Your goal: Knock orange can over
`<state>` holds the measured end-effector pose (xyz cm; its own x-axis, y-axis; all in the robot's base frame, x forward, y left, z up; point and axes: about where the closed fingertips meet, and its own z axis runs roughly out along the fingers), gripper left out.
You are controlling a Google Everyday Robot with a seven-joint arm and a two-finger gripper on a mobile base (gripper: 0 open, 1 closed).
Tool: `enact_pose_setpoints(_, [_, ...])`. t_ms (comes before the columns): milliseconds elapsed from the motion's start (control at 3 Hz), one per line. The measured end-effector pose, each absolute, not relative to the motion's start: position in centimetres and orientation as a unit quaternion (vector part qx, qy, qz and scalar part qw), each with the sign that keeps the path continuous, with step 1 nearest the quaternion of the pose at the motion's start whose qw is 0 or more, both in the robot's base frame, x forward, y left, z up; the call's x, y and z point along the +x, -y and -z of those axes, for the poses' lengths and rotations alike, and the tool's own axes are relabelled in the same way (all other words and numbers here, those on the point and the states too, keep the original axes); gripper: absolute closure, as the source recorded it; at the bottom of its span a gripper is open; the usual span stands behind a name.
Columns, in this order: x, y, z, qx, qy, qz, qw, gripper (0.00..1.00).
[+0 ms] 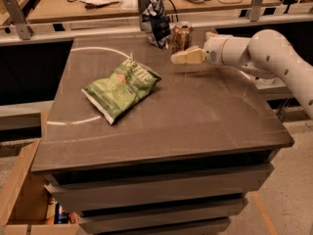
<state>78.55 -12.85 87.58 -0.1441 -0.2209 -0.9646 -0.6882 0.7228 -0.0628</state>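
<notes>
The cylindrical metal orange can (182,37) stood upright at the far edge of the smooth stone-grey table (195,116), beside a crinkled dark snack bag (156,26). The gripper (175,58), its cream jaws wide open, hovered just before the can's base.

Brown table (205,116) carries green chip bag (122,88), dark snack bag (156,26), upright orange can (182,37); gripper (176,58) near can.

My pincer (180,58), at the tabletop's (205,111) far side, hides the orange can's (182,35) base. Perhaps they touch, I cannot tell. My arm (279,53) runs off the right edge.
</notes>
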Motion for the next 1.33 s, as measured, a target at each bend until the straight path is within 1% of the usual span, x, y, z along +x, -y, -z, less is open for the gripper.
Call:
enact_pose_setpoints(333, [80.2, 11.5, -87.1, -0.317, -0.726, -0.206, 0.574, 0.0])
enact_pose_setpoints(667, [81.0, 10.6, -87.0, -0.323, -0.725, -0.209, 0.572, 0.12])
enact_pose_setpoints(1333, [81.0, 10.6, -87.6, -0.333, -0.713, -0.217, 0.578, 0.58])
